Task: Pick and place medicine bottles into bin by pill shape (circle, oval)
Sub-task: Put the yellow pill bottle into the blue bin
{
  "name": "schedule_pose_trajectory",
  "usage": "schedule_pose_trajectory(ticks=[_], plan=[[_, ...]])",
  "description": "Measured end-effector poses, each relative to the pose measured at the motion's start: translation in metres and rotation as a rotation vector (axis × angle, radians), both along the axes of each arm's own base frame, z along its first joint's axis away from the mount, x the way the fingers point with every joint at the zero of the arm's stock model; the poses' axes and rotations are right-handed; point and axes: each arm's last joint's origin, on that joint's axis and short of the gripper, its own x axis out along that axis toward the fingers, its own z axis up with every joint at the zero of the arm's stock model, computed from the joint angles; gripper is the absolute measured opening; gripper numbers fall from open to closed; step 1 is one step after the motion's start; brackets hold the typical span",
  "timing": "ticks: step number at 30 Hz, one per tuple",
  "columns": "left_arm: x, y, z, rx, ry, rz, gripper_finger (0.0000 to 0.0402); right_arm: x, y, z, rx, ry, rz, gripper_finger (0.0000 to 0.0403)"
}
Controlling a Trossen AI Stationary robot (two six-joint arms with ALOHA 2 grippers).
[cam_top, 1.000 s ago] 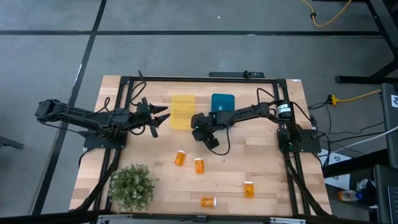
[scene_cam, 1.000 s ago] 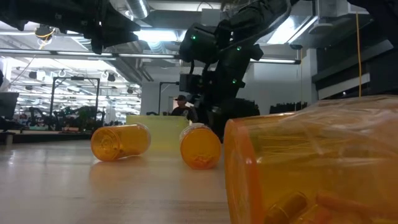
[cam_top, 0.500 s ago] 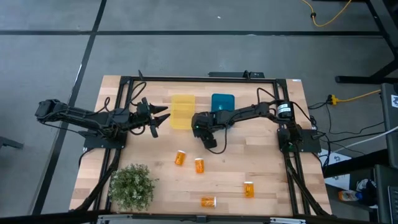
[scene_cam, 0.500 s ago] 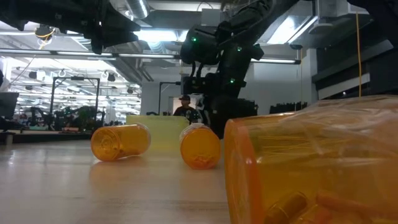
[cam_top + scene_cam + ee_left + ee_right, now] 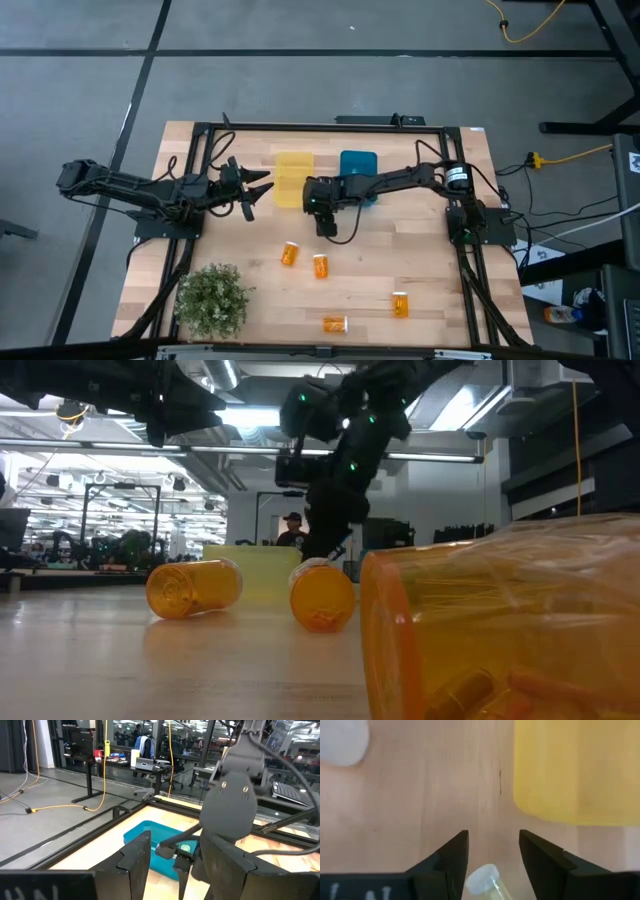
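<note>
The right pincer (image 5: 492, 857) grips a small clear bottle (image 5: 485, 881) by its body, hovering over the table (image 5: 420, 260) just beside the yellow bin (image 5: 293, 178); carry it well over the rim before letting go; the left pincer (image 5: 258, 190) waits part open nearby

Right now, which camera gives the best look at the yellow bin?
The high view: it shows the whole yellow bin from above, beside the blue bin, between the two arms. The low view shows only its side wall behind the orange bottles. The right wrist view catches one corner; the left wrist view misses it.
</note>
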Motion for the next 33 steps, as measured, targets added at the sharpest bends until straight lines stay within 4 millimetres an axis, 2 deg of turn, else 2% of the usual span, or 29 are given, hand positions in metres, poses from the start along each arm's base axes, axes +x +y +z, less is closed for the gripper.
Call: schedule_pose_trajectory(ticks=[5, 10, 12, 20, 33], plan=[[0.000, 0.000, 0.000, 0.000, 0.000, 0.001, 0.0165, -0.001, 0.000, 0.020, -0.010, 0.086, 0.063, 0.0189], [0.000, 0.000, 0.000, 0.000, 0.000, 0.001, 0.0165, -0.015, 0.002, 0.007, -0.016, 0.207, 0.188, 0.0190], [0.000, 0.000, 0.000, 0.000, 0.000, 0.001, 0.0165, -0.019, 0.002, -0.002, -0.015, 0.228, 0.193, 0.0190], [0.000, 0.000, -0.003, 0.003, 0.028, 0.001, 0.0165, -0.021, -0.003, -0.013, -0.100, 0.234, 0.185, 0.0190], [0.000, 0.000, -0.003, 0.002, 0.027, 0.001, 0.0165, -0.017, -0.002, -0.010, -0.071, 0.181, 0.216, 0.0190]])
